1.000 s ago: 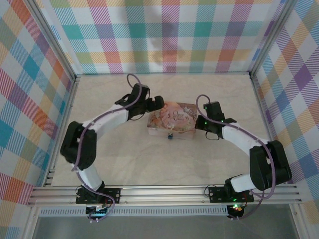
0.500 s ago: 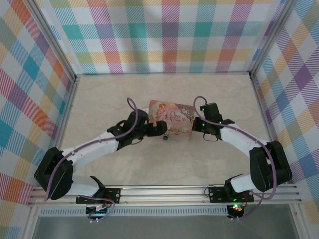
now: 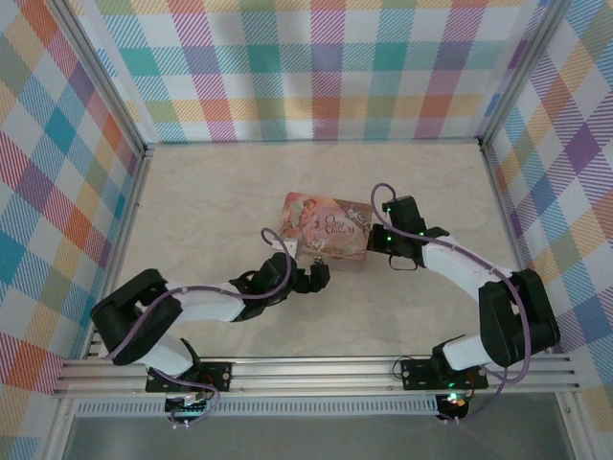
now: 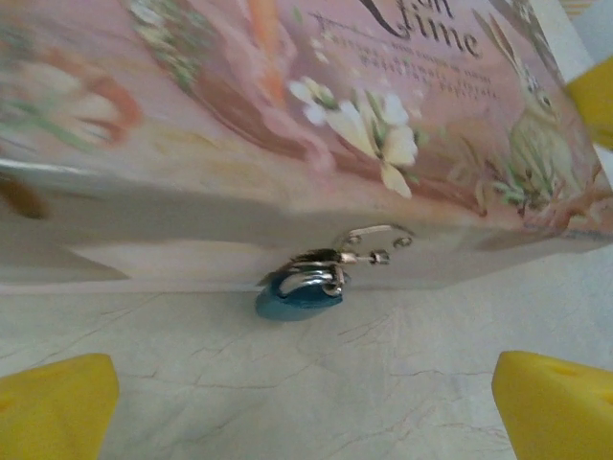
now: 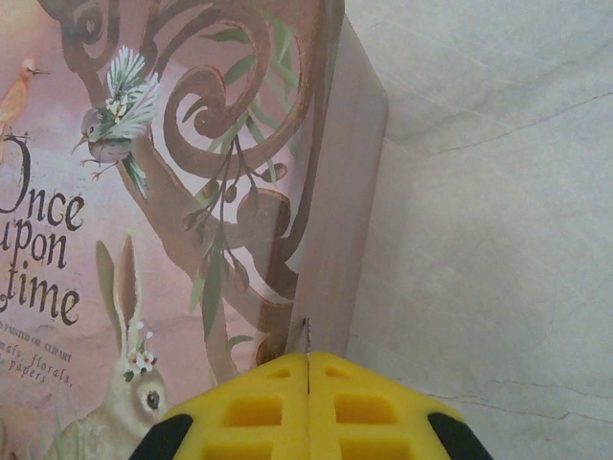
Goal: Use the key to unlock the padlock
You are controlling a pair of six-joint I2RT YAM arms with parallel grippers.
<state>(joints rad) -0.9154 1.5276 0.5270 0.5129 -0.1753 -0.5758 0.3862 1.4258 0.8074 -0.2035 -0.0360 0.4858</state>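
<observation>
The padlock hangs on the tin's near side, seemingly locked, so the unlocking is not yet done. The left gripper faces it, fingers wide apart. The right gripper, fingers pressed together, sits at the tin's right end.

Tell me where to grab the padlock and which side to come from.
Probably best to pinch the padlock by its blue body, across its two sides, coming in low from the front of the tin, where the open left gripper faces it. The body hangs below the latch, down by the table. The thin shackle is threaded through the latch, leaving little to grip.
</observation>
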